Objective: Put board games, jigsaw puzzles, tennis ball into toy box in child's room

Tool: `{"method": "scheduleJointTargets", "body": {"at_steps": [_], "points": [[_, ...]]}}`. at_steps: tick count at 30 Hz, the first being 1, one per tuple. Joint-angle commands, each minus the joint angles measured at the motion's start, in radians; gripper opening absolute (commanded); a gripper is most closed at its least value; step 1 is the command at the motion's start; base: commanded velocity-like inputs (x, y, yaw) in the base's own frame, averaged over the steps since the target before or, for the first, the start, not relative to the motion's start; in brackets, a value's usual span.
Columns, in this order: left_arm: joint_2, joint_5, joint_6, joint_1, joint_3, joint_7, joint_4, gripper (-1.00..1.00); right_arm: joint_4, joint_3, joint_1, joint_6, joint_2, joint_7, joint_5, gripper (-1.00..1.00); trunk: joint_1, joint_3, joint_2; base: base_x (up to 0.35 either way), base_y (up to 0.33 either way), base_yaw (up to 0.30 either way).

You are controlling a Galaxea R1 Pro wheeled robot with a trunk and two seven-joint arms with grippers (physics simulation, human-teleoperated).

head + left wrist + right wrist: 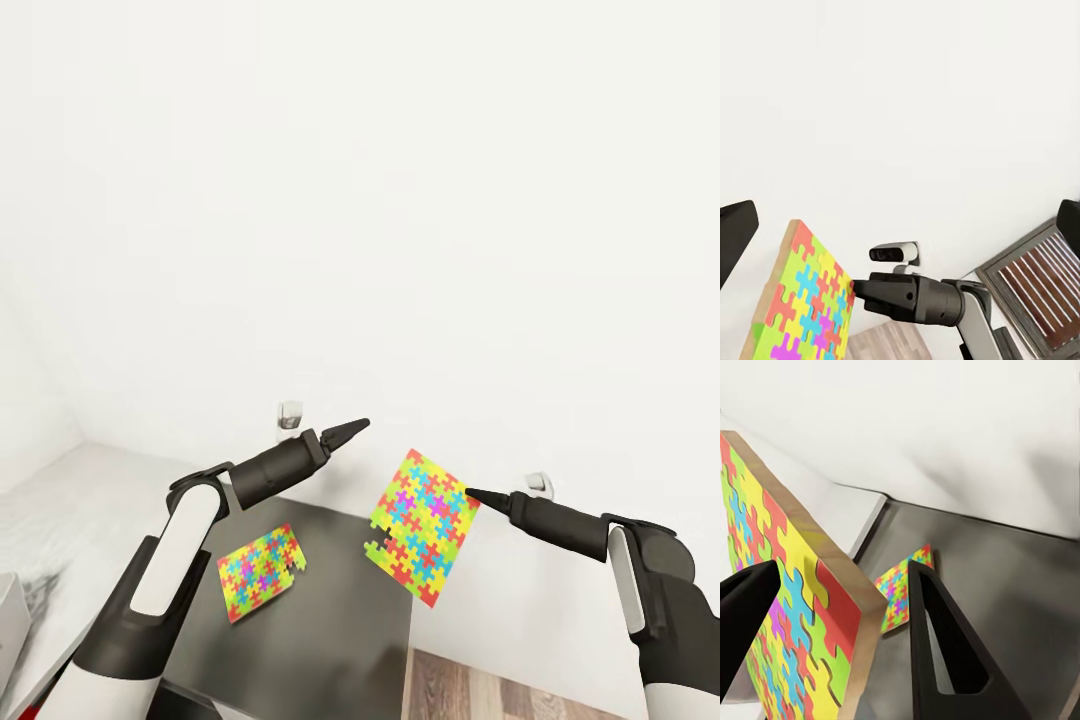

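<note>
right gripper (470, 492) is clamped on the edge of one jigsaw puzzle (423, 526), holding it up in the air, tilted, out past the edge of the dark cabinet top (345, 580). in the right wrist view the two black fingers (945, 660) sit either side of the box's edge, so that's a proper pinch. left gripper (355, 427) hovers empty above the cabinet, fingers wide open in the left wrist view. the second puzzle (260, 572) lies flat on the dark top, under the left arm. so i'd say we're mid-carry with puzzle one, puzzle two not yet picked. the toy box isn't anywhere i can spot, so next move probably needs a turn toward it, keeping that edge grip steady so the box doesn't swing loose.
</note>
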Motion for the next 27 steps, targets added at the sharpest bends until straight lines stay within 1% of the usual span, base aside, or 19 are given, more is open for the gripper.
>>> {"method": "scheduleJointTargets", "body": {"at_steps": [1, 8, 15, 18, 23, 27], "points": [[0.001, -0.001, 0.002, -0.001, 0.0, -0.003, 0.0, 1.0, -0.001, -0.001, -0.001, 0.008, 0.0, -0.002, -0.005, -1.0, 0.001, -0.001, -0.002, 0.0, 0.0, -0.004], [0.001, -0.001, 0.0, 0.006, 0.001, -0.005, -0.002, 1.0, -0.003, -0.001, -0.001, 0.008, 0.001, -0.004, -0.005, -1.0, 0.001, 0.006, -0.002, 0.0, 0.0, -0.008], [0.004, 0.003, -0.005, 0.011, 0.004, -0.006, 0.0, 1.0, 0.003, -0.006, -0.001, 0.008, 0.0, -0.029, -0.008, -1.0, 0.001, 0.009, -0.002, 0.0, 0.0, -0.003], [0.007, 0.006, -0.008, 0.013, 0.004, -0.015, 0.001, 1.0, 0.005, -0.007, -0.001, 0.008, 0.0, -0.033, -0.007, -1.0, 0.001, 0.009, -0.002, 0.0, 0.0, 0.0], [0.011, 0.003, -0.011, 0.016, 0.001, -0.057, 0.0, 1.0, 0.005, -0.006, 0.0, 0.008, 0.0, -0.038, -0.009, -1.0, 0.001, 0.009, -0.002, 0.0, 0.0, 0.0], [0.012, 0.0, -0.011, 0.017, 0.001, -0.075, 0.0, 1.0, 0.0, -0.003, 0.0, 0.008, 0.0, -0.039, -0.01, -1.0, 0.001, 0.009, -0.002, 0.0, 0.0, 0.0]]}}
